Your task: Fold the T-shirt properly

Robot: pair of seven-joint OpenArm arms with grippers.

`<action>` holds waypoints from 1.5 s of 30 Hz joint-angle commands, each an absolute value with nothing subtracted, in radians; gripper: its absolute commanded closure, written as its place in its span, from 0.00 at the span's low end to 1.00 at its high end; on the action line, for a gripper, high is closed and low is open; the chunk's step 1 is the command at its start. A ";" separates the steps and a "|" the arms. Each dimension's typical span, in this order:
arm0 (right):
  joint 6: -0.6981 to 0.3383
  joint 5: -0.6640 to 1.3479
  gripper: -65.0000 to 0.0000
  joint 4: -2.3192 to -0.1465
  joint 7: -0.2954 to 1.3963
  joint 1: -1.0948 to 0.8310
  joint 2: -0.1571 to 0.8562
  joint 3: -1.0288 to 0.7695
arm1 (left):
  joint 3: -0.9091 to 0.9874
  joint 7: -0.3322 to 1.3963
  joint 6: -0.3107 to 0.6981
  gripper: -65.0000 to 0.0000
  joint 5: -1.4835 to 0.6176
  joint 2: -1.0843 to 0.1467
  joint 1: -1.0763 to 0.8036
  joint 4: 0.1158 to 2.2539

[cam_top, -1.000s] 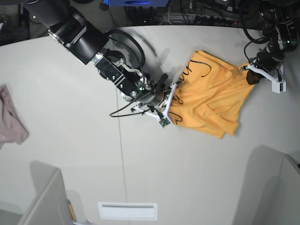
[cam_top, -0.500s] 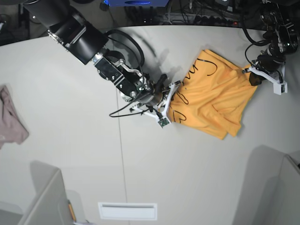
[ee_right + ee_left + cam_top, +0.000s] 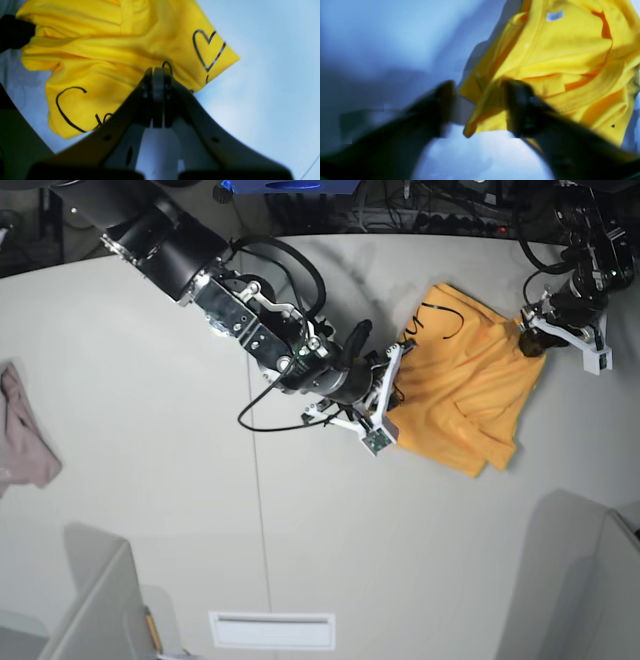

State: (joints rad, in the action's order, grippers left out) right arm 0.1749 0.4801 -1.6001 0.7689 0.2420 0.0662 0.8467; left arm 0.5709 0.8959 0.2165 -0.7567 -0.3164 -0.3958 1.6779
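On the far right of the table (image 3: 150, 480) lies your T-shirt (image 3: 470, 405). Your right gripper (image 3: 158, 75) is shut on nothing; your left gripper (image 3: 477, 110) stands wide apart. Pull hard, and the fold may bunch up.

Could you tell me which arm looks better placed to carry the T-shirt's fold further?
Probably the left: the right gripper is shut on nothing, while the left gripper stands open around a corner.

We see a pale tabletop (image 3: 150, 430) bearing the bunched orange-yellow T-shirt (image 3: 465, 395) at far right and a pinkish cloth (image 3: 22, 435) at its left edge.
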 commanded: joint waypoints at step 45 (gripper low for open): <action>0.180 0.484 1.00 -1.831 0.751 0.097 0.225 0.731 | 0.435 1.219 0.377 0.18 -0.766 -0.410 0.104 1.331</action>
State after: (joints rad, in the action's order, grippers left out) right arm 0.1856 0.4763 -1.8126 0.7727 0.0826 0.2291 0.7368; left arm 0.4297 1.2274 0.3706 -0.7486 -0.3912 0.0826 1.3148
